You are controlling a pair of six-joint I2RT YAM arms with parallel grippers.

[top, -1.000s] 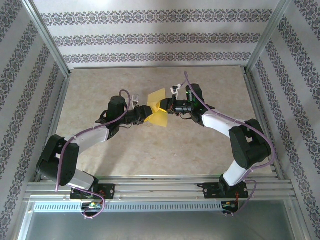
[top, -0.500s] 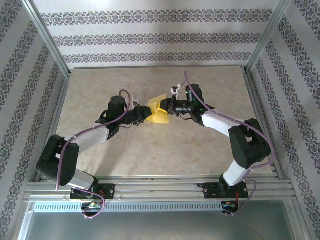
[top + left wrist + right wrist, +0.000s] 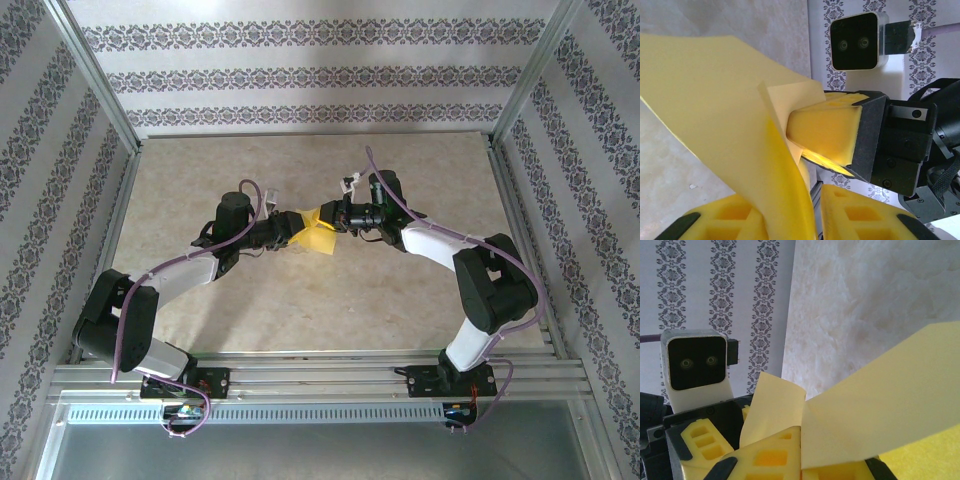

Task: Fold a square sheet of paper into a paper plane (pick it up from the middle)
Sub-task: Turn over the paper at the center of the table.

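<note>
Both arms meet around mid-frame in the top view, over the beige bench [image 3: 200,180]. The square sheet of paper [image 3: 318,238] hangs btw them, creased and bent, w/ one flap poking toward the top of the frame. The left gripper [image 3: 292,234] is part open around the sheet's left side; in the left wrist view the paper runs down btw its yellow foam pads [image 3: 725,222]. The right gripper [image 3: 334,216] comes in from the right, its fingers [image 3: 825,127] pinched tight on a folded corner, paper wrapped over the tip.
</note>
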